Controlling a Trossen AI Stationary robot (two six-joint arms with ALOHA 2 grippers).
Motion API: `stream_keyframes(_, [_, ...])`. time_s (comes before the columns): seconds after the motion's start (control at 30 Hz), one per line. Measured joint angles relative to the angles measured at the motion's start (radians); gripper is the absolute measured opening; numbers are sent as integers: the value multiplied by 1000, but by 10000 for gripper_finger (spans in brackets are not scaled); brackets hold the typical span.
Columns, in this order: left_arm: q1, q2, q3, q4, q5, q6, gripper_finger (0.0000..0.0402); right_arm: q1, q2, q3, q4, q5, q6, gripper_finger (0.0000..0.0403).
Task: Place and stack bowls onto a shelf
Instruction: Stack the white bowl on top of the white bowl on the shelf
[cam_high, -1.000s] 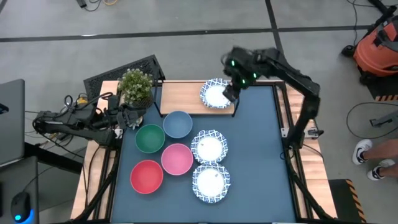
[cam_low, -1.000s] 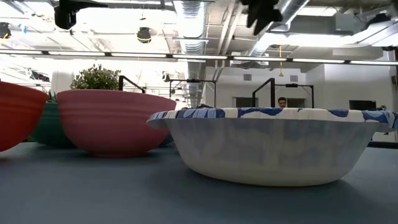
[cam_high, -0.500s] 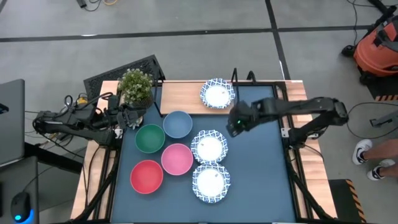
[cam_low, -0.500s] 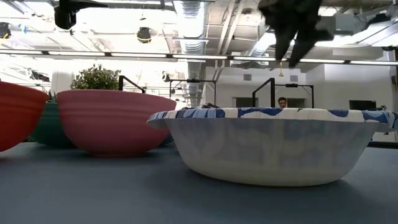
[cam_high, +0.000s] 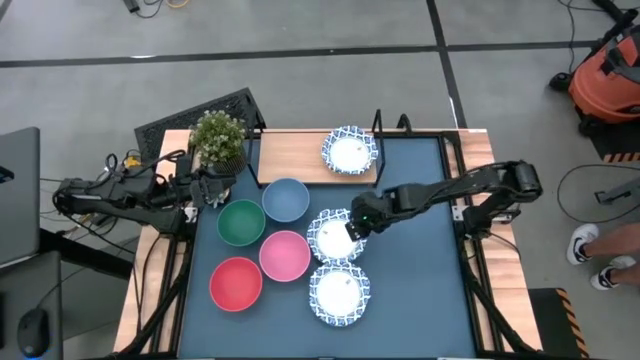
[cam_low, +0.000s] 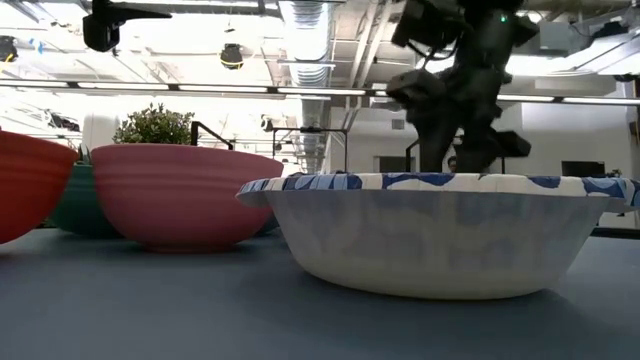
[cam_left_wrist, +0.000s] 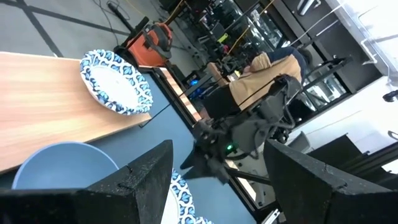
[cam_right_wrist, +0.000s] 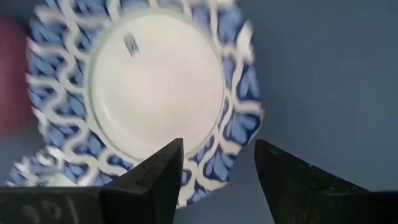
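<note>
- Blue mat covers the counter (cam_high: 420, 290); left hand (cam_high: 205, 190) is parked by the potted plant (cam_high: 218, 137), fingers spread, holding nothing.
- Plain bowls sit in a cluster: red (cam_high: 236, 284), green (cam_high: 241, 222), pink (cam_high: 285, 255), blue (cam_high: 286, 199).
- One patterned bowl (cam_high: 349, 151) is already on the shelf (cam_high: 295, 158).
- Right hand (cam_high: 352, 228) hangs open over the rim of the upper patterned bowl (cam_high: 333, 236). Looks like the pick-up step: lower, pinch the rim, lift.
- Nearest patterned bowl (cam_high: 338, 291) sits just beside it, so it could get bumped.

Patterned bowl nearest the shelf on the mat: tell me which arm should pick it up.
Right. The right gripper hangs over that patterned bowl, fingers open astride its rim; the left gripper waits by the plant.
</note>
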Motion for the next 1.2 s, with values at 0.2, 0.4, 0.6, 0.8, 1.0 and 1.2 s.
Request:
stream_keyframes(0.2, [0,0,0,1,0,-2,235,30,79,0,29,-26,18,221])
stream_keyframes(0.4, [0,0,0,1,0,1,235,34,65,0,20,-11,42,158])
stream_keyframes(0.6, [0,0,0,1,0,1,235,19,41,1,-7,-10,9,26])
stream_keyframes(0.8, [0,0,0,1,0,2,235,1,6,1,-35,-11,-20,31])
stream_keyframes(1.0, [0,1,0,0,-1,2,235,-33,-130,5,-84,-41,-62,21])
stream_keyframes(1.2, [0,17,0,0,-1,2,235,-69,-320,5,-116,-167,-108,21])
